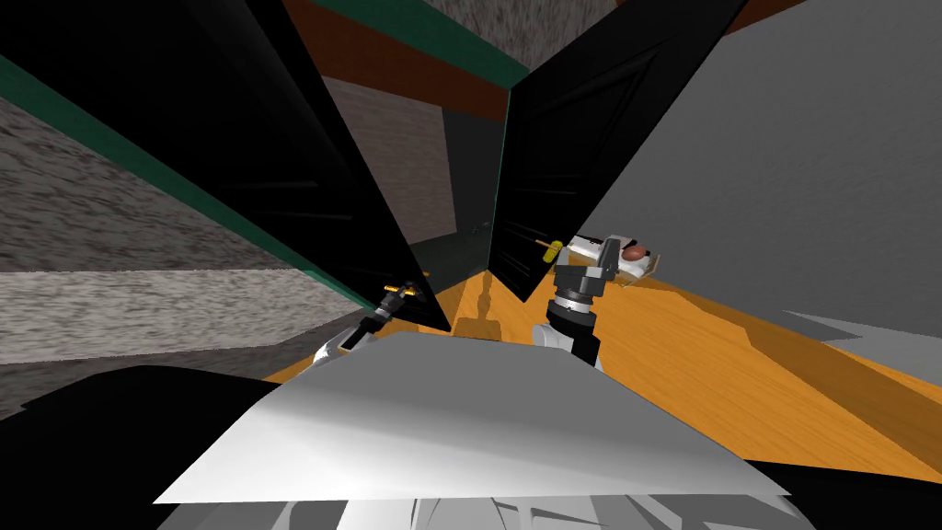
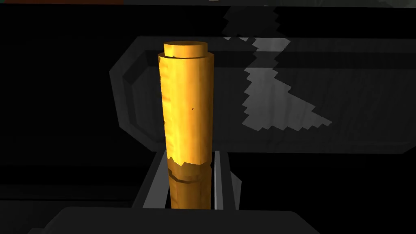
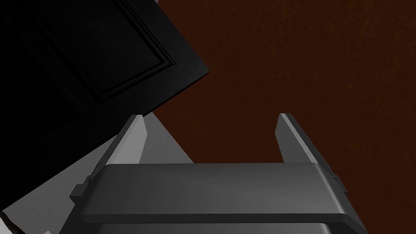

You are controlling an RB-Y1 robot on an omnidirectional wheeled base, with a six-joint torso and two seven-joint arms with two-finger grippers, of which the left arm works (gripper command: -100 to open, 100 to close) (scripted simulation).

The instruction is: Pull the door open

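Gold handle [image 2: 187,101] of the black door [image 1: 276,156] on my left, low nr its free edge, runs lengthwise through the left gripper [image 2: 190,155], both fingers [image 2: 152,183] clamped on its sides; prob. so a pull carries to the door w/o slipping. Right gripper [image 3: 210,118] hangs idle by the other black door [image 1: 589,120], fingers apart, holding nothing, prob. out of the swing's way

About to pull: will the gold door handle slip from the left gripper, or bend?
Probably rigid: the gold door handle looks like a solid, straight cylinder. Smooth and round, it might slide lengthwise, though the left gripper presses both sides.
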